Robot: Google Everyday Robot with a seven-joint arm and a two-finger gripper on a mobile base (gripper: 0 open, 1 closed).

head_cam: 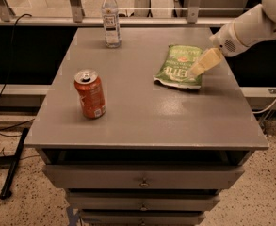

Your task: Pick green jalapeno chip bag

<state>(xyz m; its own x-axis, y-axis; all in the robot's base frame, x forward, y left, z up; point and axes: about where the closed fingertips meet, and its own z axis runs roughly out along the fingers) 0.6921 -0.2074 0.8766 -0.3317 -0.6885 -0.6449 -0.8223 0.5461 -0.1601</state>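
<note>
The green jalapeno chip bag [179, 66] lies flat on the grey cabinet top [142, 112], at its right far side, white lettering facing up. My gripper [197, 69] comes in from the upper right on a white arm. Its pale fingers hang over the bag's right edge, low above it.
An orange soda can [90, 94] stands upright at the left front of the top. A clear water bottle [111, 19] stands at the far edge. Drawers run below the top. A rail and windows lie behind; cables hang at the left and right.
</note>
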